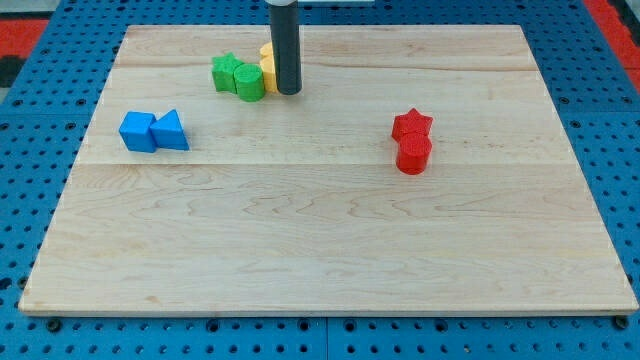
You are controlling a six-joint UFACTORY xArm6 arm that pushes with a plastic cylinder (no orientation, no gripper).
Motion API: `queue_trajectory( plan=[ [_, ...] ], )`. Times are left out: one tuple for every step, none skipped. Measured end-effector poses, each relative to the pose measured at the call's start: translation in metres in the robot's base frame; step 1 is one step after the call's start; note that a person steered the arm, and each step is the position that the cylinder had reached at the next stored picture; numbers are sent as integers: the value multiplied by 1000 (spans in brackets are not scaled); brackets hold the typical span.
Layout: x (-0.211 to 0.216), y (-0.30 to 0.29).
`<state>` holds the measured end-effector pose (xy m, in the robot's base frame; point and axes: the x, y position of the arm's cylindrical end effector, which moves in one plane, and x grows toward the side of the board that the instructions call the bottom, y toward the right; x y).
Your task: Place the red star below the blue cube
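You have the red star on the view's right half of the worktop, a little above mid-height. It lies flat, and one of its arms points toward the view's top right; a star like this has no real long axis, so you cannot read more heading from it than that. Its lower edge touches a red cylinder, which stands upright just below it, and the pair together runs top to bottom in the view.

Look well across to the view's left for the blue cube. Its right side touches a blue triangular block, whose peak points toward the view's top. The space on the board beneath the cube shows only bare wood.

My tip sits near the view's top, left of centre, far from both the star and the cube. It rests just to the right of a yellow block, whose shape is partly hidden by the rod, with a green cylinder and a green star clustered to its left.

There is no pincer on this arm, so you have no opening to judge, only the rod.
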<state>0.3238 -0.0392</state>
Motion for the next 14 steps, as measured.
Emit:
queue_trajectory(
  plan=[
    [3,23],
    [3,25],
    [9,33],
    [5,101],
    [17,160],
    [53,162],
    [83,148],
    [98,136],
    [127,127],
    [163,129],
    [180,83],
    [180,5],
    [194,4],
    [211,-12]
  ],
)
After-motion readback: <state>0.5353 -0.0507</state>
